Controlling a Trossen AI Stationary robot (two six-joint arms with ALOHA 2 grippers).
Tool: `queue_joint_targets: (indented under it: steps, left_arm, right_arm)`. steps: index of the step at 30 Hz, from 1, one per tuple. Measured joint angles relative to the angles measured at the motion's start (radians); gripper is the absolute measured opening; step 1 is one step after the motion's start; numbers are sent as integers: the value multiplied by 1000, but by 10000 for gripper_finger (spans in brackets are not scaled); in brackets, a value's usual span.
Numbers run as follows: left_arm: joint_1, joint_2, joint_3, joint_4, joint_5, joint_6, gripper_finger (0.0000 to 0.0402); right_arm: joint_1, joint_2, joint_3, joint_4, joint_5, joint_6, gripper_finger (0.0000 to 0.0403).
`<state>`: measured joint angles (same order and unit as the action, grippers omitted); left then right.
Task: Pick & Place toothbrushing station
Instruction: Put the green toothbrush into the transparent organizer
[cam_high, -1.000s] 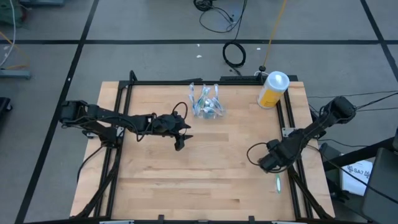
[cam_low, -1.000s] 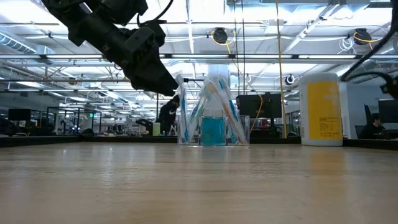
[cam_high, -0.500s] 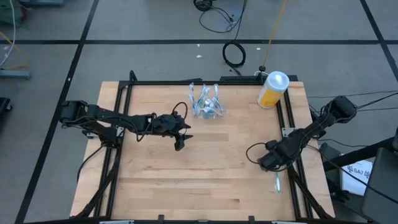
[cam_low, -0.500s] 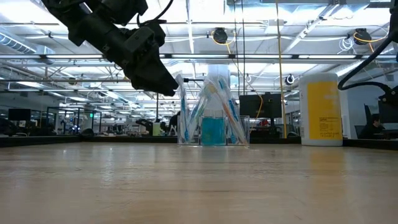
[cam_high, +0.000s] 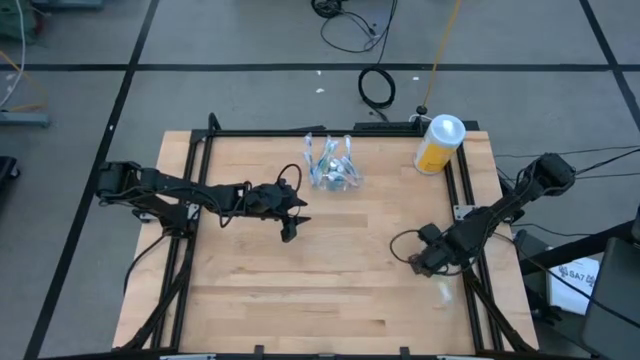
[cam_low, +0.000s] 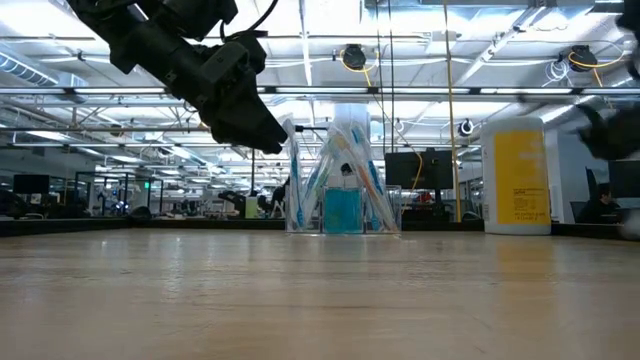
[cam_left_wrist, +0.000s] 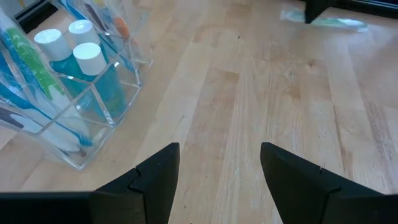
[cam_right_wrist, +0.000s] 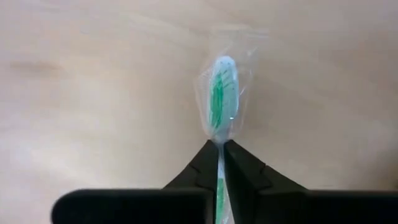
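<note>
The toothbrushing station is a clear plastic holder (cam_high: 330, 166) (cam_low: 342, 182) standing on the table toward its far edge. It holds white-capped teal bottles and several thin toothbrushes (cam_left_wrist: 25, 68) leaning in it. My left gripper (cam_high: 290, 230) (cam_left_wrist: 217, 149) hangs open above the wood, just near and left of the holder. Near the table's right edge my right gripper (cam_high: 436, 274) (cam_right_wrist: 221, 149) is shut on a green-and-white toothbrush in a clear wrapper (cam_right_wrist: 221, 102) (cam_high: 444, 291). My right gripper pinches the wrapped toothbrush just behind its head (cam_right_wrist: 220, 144) between its two fingertips. The head sticks out past the fingers over the wood, and the handle runs back between them. The fingers hide only part of the handle. Whether the toothbrush is lifted off the table I cannot tell.
A yellow bottle with a white cap (cam_high: 438, 143) (cam_low: 517, 175) stands at the far right corner. A black frame rail (cam_high: 462, 200) runs along the table's right edge, beside my right arm. Bare wood (cam_high: 340, 280) lies between the two grippers.
My right gripper has shut on the wrapped toothbrush near the table's right edge, and that arm has shifted a little toward the table's left. My left gripper has kept still and open.
</note>
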<state>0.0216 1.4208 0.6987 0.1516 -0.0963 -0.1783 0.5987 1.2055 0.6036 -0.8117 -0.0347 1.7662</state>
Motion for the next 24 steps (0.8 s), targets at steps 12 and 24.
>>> queue_joint_targets:
  steps: [12, 24]
  left_arm:
    - [0, 0, 1, 1, -1, 0, 232]
    - [0, 0, 1, 2, -2, 0, 232]
  right_arm:
    - [-51, -107, 79, 301, 591, -460, 3]
    - [-305, -98, 78, 1085, 976, -1534, 5]
